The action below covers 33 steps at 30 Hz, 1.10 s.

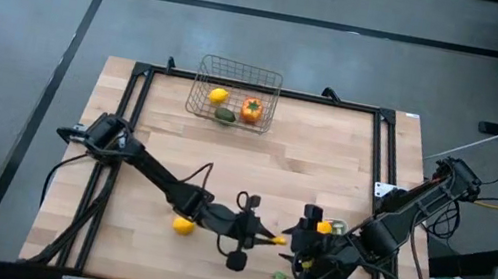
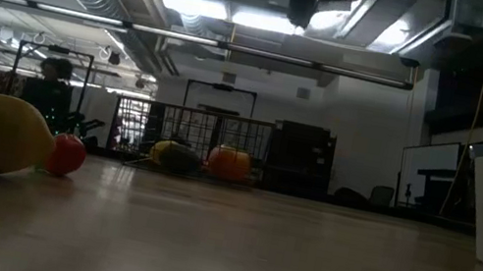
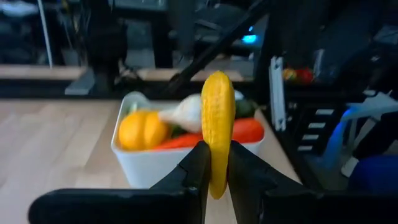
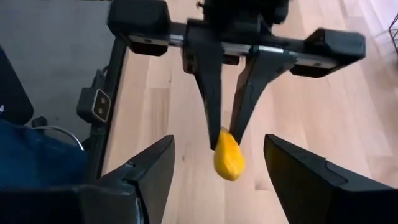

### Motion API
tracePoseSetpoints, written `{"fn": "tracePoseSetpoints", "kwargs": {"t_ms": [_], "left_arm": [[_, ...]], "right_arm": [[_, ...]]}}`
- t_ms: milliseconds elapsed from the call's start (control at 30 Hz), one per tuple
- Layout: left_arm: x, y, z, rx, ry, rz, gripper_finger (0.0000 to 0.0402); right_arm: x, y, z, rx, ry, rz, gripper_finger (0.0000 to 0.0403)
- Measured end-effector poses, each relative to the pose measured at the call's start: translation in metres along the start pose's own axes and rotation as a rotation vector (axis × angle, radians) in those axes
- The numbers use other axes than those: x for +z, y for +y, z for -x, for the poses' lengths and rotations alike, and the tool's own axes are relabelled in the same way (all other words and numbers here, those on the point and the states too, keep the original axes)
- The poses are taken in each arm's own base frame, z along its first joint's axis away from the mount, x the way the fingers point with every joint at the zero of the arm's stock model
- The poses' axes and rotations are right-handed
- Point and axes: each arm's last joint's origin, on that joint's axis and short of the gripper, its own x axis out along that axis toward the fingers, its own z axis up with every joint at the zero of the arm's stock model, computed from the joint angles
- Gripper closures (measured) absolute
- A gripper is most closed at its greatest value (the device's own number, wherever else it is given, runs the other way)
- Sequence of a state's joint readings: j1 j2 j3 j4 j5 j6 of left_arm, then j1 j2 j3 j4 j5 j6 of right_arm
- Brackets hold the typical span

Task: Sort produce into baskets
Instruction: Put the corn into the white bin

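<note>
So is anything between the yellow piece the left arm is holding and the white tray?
Nothing visible on the table between them. The left end effector grips the yellow corn-like piece facing the white tray. The right end effector hangs open by the tray, facing the left end effector, and may crowd the drop.

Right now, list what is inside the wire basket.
Wire basket holds three pieces: a lemon, an orange tomato and a dark green piece between them. Nothing else shows through the mesh; the undersides of the pieces are hidden.
</note>
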State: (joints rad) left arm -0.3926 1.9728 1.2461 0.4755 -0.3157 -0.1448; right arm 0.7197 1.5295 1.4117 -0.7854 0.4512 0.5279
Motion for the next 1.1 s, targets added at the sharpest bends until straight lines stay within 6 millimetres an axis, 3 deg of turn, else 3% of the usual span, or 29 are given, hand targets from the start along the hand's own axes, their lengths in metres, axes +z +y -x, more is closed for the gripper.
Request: {"fn": "tracePoseSetpoints", "kwargs": {"t_ms": [400, 1100], "left_arm": [[0.0088, -0.0068, 0.0023, -0.022, -0.093, -0.046, 0.0357], [0.0106, -0.0069, 0.0026, -0.022, -0.108, -0.061, 0.0356]], "right_arm": [[0.0006, 0.001, 0.0, 0.021, 0.001, -0.007, 0.0166], [0.0, 0.0005, 0.0, 0.017, 0.007, -0.004, 0.0303]]}}
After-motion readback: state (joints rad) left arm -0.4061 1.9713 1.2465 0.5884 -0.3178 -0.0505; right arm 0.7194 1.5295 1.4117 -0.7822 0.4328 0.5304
